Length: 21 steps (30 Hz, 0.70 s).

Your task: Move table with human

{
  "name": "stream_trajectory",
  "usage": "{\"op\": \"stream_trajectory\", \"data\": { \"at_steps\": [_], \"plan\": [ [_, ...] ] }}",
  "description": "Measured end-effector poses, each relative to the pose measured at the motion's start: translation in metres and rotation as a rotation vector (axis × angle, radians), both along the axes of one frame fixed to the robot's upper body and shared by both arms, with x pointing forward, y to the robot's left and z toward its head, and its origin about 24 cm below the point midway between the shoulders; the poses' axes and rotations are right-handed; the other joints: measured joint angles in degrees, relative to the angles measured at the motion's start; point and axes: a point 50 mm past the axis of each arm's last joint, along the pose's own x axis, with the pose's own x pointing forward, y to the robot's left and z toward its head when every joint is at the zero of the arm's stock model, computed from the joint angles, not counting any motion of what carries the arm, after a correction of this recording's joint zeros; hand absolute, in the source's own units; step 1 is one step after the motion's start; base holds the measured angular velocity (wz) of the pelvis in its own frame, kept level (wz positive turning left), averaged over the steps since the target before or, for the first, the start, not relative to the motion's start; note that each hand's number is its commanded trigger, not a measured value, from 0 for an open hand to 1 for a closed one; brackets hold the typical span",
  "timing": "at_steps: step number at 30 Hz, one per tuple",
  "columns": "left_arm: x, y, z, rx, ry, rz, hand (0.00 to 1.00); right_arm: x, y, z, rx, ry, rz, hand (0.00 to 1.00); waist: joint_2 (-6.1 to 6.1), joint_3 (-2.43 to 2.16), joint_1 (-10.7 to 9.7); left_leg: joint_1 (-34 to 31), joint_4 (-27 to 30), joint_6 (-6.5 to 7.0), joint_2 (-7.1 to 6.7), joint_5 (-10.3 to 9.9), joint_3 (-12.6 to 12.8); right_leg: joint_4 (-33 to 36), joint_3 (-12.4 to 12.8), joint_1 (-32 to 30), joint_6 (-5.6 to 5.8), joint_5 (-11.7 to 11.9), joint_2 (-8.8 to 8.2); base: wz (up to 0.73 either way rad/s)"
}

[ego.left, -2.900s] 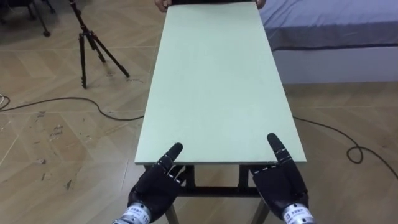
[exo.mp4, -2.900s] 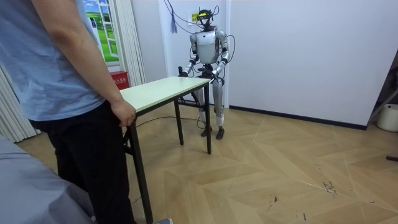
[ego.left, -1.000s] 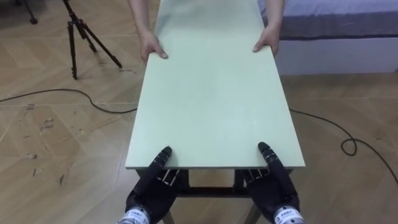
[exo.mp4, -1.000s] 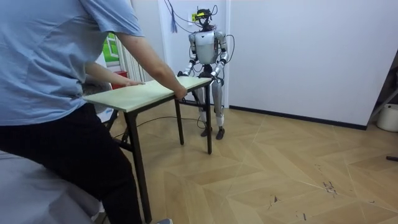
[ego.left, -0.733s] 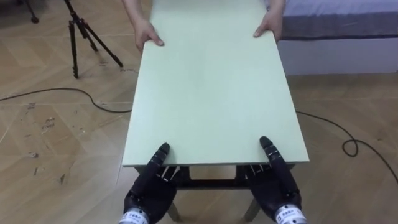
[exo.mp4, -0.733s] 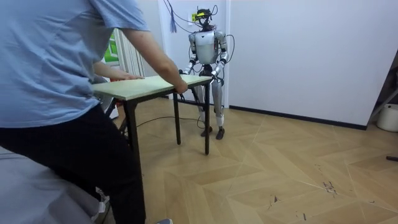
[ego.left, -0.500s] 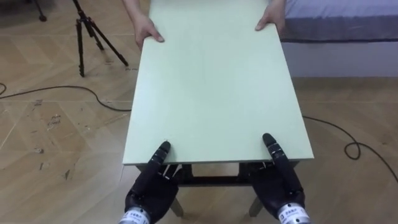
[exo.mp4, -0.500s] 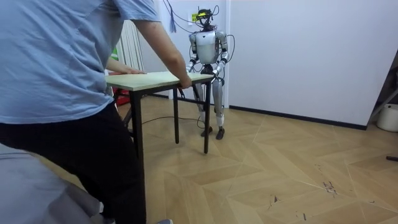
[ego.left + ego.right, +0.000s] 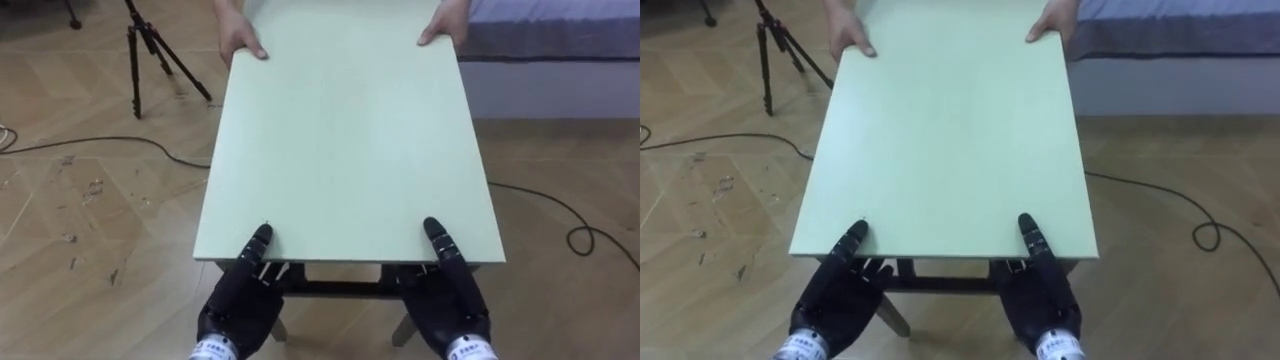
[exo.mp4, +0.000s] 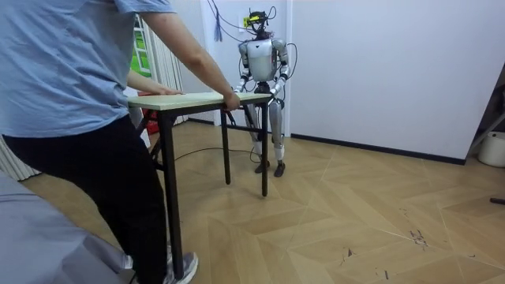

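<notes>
The pale green table (image 9: 345, 130) stretches away from me, its near edge just above my two hands. My left hand (image 9: 240, 305) grips the near left corner, thumb on top and fingers curled under the edge. My right hand (image 9: 452, 300) holds the near right corner the same way. Farther along, a person's hands (image 9: 240, 42) clasp both long sides. In the room view the person (image 10: 71, 95) stands at the room view's left holding the tabletop (image 10: 197, 99) level, and I stand upright at the other end.
A black tripod (image 9: 150, 50) stands on the wood floor to the table's far left. A bed (image 9: 560, 40) runs along the far right. Dark cables (image 9: 100, 145) lie on the floor to both sides. In the room view a white wall (image 10: 379, 71) rises behind me.
The person has raised the far end, so the tabletop went from tilted to level. The person leaned forward over the table. My thumbs stayed on the near edge.
</notes>
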Motion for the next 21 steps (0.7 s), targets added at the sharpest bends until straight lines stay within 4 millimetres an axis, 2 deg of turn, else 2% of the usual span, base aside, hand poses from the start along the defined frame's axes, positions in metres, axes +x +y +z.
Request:
{"op": "stream_trajectory", "data": {
  "at_steps": [7, 10, 12, 14, 17, 19, 21],
  "plan": [
    [-0.003, 0.002, 0.006, 0.010, -0.028, 0.019, 1.00, -0.004, 0.005, 0.003, 0.042, -0.004, -0.002, 1.00, -0.70, 0.32, -0.1, -1.2, 0.4, 0.00, -0.02, 0.0, 0.1, -0.2, -0.4, -0.8, 0.01, 0.0, -0.04, 0.01],
    [-0.006, 0.002, 0.009, 0.019, -0.042, 0.027, 1.00, -0.007, 0.009, 0.004, 0.058, -0.015, -0.008, 1.00, -1.20, 0.37, -1.0, -2.9, 2.2, 0.00, -0.08, 0.0, -0.9, 0.1, -1.3, -1.5, 0.01, 0.0, -0.29, 0.14],
    [-0.008, 0.003, 0.009, 0.020, -0.042, 0.036, 1.00, -0.008, 0.010, 0.004, 0.067, -0.013, -0.006, 1.00, -1.69, 0.32, -1.2, -4.2, 4.5, -0.06, 0.00, -0.1, -1.4, 0.4, -1.6, -1.7, 0.00, 0.0, -0.43, 0.12],
    [-0.011, 0.001, 0.007, 0.014, -0.033, 0.037, 1.00, -0.010, 0.009, 0.003, 0.070, -0.007, -0.009, 1.00, -1.62, 0.32, -1.2, -5.3, 7.4, -0.62, 0.44, -0.8, -1.6, 1.3, -1.8, -1.7, 0.00, 0.0, -0.37, 0.03],
    [-0.012, -0.002, 0.007, 0.006, -0.034, 0.038, 1.00, -0.010, 0.008, 0.003, 0.063, -0.013, -0.009, 1.00, -1.27, 0.39, 0.0, -9.6, 15.1, -1.51, 2.41, -3.1, -1.7, 3.2, -1.8, -3.4, -0.05, 0.0, 0.89, -0.07],
    [-0.013, -0.003, 0.007, -0.006, -0.034, 0.035, 1.00, -0.011, 0.006, 0.003, 0.054, -0.022, -0.007, 1.00, -1.00, 0.43, 0.0, -12.6, 19.1, -1.72, 3.13, -3.2, -1.7, 4.0, -2.1, -4.7, -0.46, 0.0, 1.21, 0.03],
    [-0.014, -0.007, 0.007, -0.018, -0.033, 0.030, 1.00, -0.009, 0.002, 0.005, 0.030, -0.041, -0.010, 1.00, -0.27, 0.18, 0.2, -15.6, 20.9, -1.86, 2.96, -3.2, -3.0, 4.0, -2.7, -7.1, -1.79, -0.1, 1.26, 0.07]
  ]
}}
